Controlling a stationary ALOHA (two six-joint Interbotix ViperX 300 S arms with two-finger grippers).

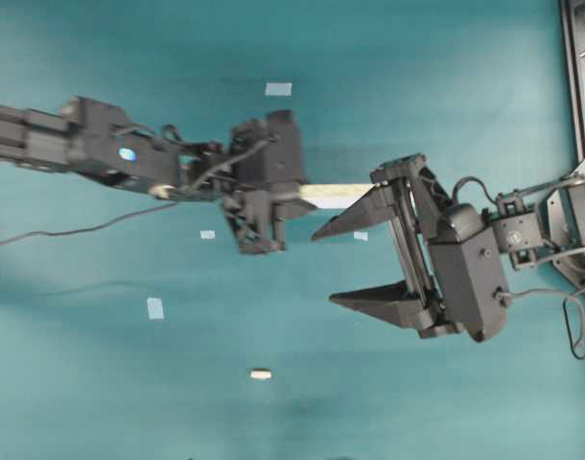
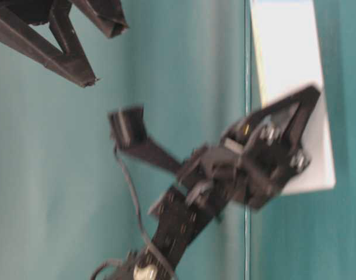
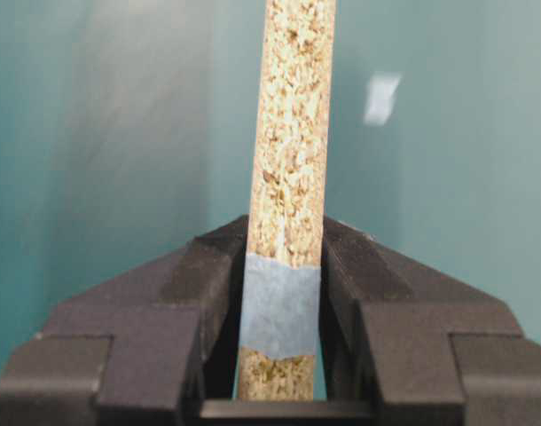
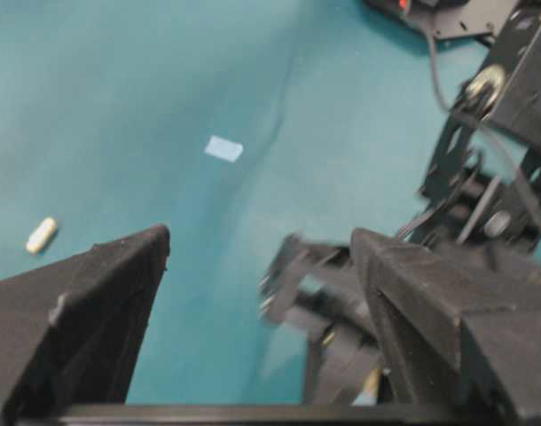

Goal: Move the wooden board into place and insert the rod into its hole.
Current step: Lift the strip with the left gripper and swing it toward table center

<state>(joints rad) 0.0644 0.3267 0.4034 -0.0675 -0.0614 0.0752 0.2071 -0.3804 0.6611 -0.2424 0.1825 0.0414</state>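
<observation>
The wooden board [image 3: 293, 106] is a pale speckled strip with a blue tape patch, and it stands between the jaws of my left gripper [image 3: 284, 240], which is shut on it. From overhead the left gripper [image 1: 291, 203] holds the board [image 1: 336, 195] above the table, its free end pointing right. My right gripper [image 1: 326, 268] stands wide open just right of that end, its upper finger close to the board and nothing between its fingers. The rod [image 1: 261, 374], a tiny whitish peg, lies alone on the cloth nearer the front and shows in the right wrist view as the rod [image 4: 41, 234].
Small pale-blue tape squares [image 1: 278, 89] [image 1: 155, 308] lie scattered on the teal cloth, one more tape square [image 1: 361, 236] by the right gripper's upper finger. A dark frame [image 1: 575, 77] runs along the right edge. A loose cable [image 1: 62, 233] trails under the left arm.
</observation>
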